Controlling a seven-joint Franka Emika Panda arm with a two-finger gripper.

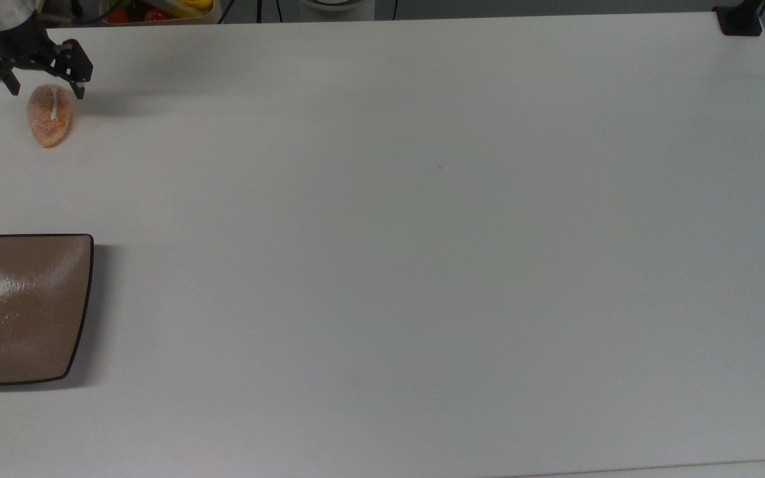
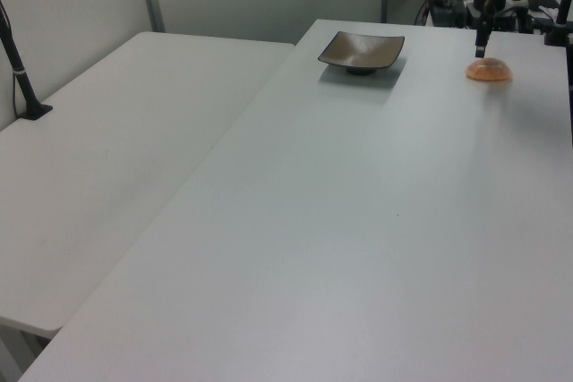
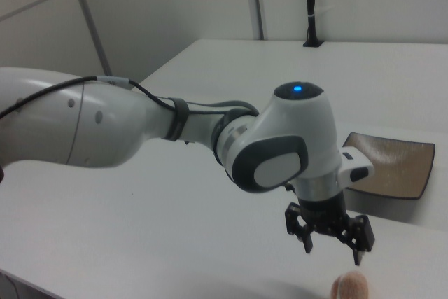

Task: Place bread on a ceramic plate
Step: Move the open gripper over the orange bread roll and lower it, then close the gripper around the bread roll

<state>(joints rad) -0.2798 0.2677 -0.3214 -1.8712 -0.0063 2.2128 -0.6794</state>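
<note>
In the upper left of the top view, your end effector [image 1: 45,91] is hanging just above the far end of the bread [image 1: 50,117], its two fingers spread wide and gripping nothing; in the right view it [image 3: 333,250] is showing the same open stance above the bun [image 3: 350,288] at the bottom edge of the frame. The bread is lying on the white tabletop [image 1: 422,232], well apart from the ceramic plate [image 1: 17,309], which is sitting at the left edge of the top view, below the bun, and is bare. In the left view the bun [image 2: 489,70] is appearing at the upper right, with the plate [image 2: 362,49] to the left view's left of it. Judging by its grainy, sugared crust, the bun is likely light and soft, so you are probably best served closing across its narrow width near the middle, straddling the white stripe, with gentle force; a hard squeeze may dent it, and the loose sugar may let it slip. The pick is not yet made.
</note>
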